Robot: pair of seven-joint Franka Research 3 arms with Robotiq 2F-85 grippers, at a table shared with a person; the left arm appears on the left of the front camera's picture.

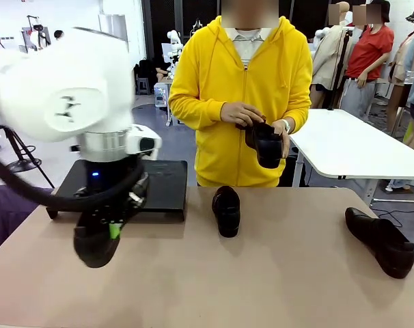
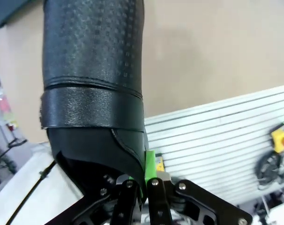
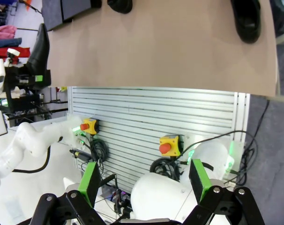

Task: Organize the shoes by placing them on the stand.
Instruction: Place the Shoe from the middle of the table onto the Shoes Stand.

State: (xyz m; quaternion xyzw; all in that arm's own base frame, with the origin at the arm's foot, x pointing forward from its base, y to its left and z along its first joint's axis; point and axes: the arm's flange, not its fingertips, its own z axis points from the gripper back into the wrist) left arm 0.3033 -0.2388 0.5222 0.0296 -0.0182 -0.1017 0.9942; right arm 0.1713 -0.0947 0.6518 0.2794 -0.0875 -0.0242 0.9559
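The left gripper (image 1: 113, 229), at the lower left of the front view, has its fingers pressed together on the rim of one shoe (image 1: 94, 249), which hangs below it. The stand (image 1: 164, 183) is just behind. I think the shoe must rise over the stand's front edge and then be laid flat. The middle shoe (image 1: 226, 210) lies well apart, so there is free room. The right gripper (image 3: 144, 182) is wide open and holds nothing.

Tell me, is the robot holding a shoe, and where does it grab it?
Yes. The left gripper pinches one black shoe by the rim of its opening. The right gripper is open, holding nothing.
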